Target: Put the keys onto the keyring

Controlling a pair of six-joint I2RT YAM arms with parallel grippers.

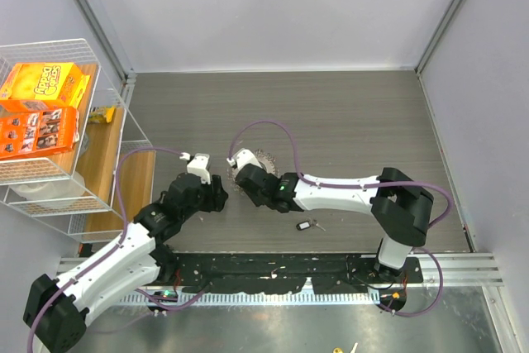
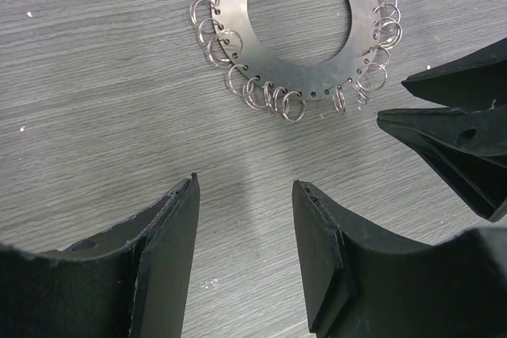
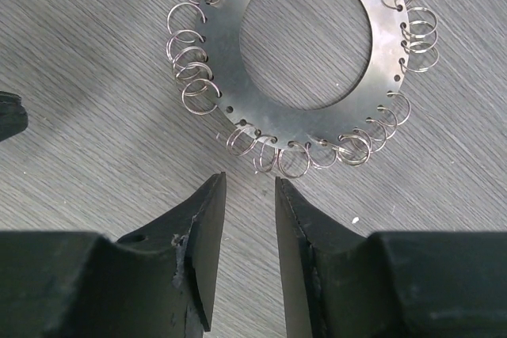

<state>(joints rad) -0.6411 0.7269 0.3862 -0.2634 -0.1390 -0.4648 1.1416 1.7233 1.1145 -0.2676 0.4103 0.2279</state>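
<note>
The grey wood-grain counter [image 1: 347, 113] carries the keyring [image 3: 226, 69], a flat metal disc with small wire rings around its rim, and one silver key [image 1: 307, 225] with a black tag lying apart from it.

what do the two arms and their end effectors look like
Both the left arm and right arm have white links with black joints, and a purple cable loops along each. The left end effector and right end effector each have two matte black, wedge-shaped fingers tapering to thin tips.
</note>
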